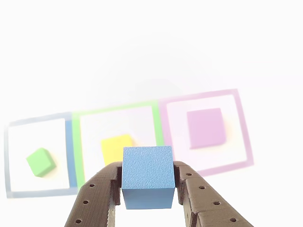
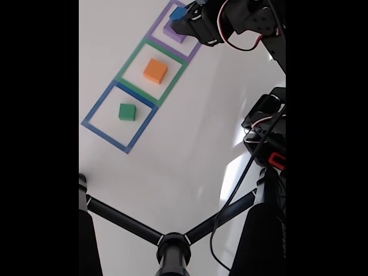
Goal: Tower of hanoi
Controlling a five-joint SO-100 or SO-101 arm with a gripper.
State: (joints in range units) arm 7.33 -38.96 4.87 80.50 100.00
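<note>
Tool (image 1: 147, 182) pinches a blue cube (image 1: 147, 176) between its two brown fingers (image 1: 97, 194), lifted clear of the white tabletop (image 2: 190, 132). In the fixed view the blue cube (image 2: 177, 12) hangs over the purple square outline (image 2: 167, 42) near the tabletop's far edge, just above the purple block (image 2: 174, 35) inside it. Three taped outlines run in a row, edges touching: blue outline (image 2: 96, 108) holding a green cube (image 2: 127, 111), green outline (image 2: 132, 59) holding an orange block (image 2: 155, 70), which reads yellow in the other view (image 1: 115, 147). No writing or labels legible. A black tripod (image 2: 172, 247) stands at the near edge.
</note>
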